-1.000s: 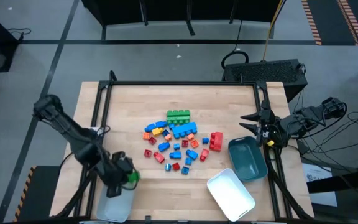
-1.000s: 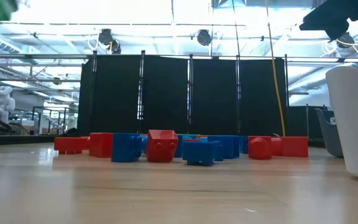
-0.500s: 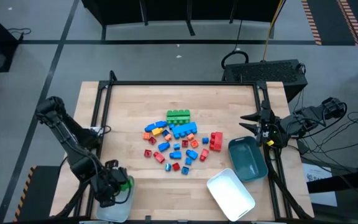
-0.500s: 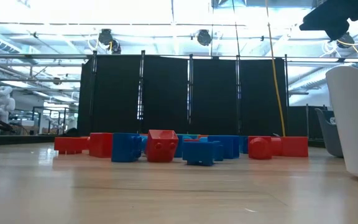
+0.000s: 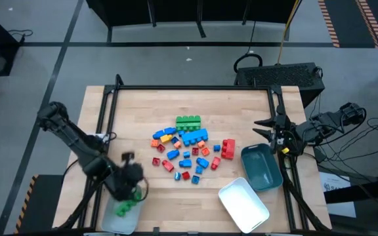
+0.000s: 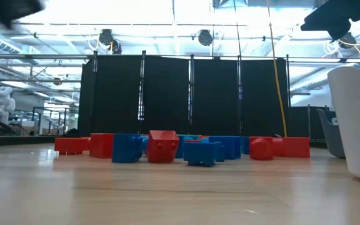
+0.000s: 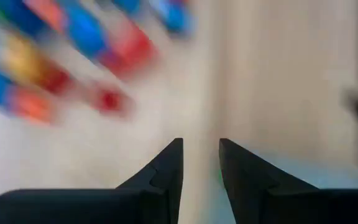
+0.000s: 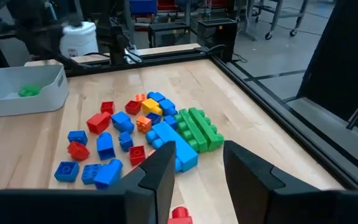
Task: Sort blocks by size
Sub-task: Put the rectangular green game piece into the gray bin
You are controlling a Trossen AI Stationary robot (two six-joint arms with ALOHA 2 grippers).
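The blocks [image 5: 189, 147] crowd the middle of the desk [image 5: 136, 111], leaving bare wood along the far edge, the left side and the near edge between the trays. The teal tray [image 5: 261, 168] and white tray [image 5: 243, 200] fill the near right corner. A pale tray [image 5: 120, 216] sits at the near left corner, with the left gripper [image 5: 128, 183] above its inner end.

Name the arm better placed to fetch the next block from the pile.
Probably left: the left gripper is open, empty, over the table near the block pile. The right gripper waits open at the table's right edge.
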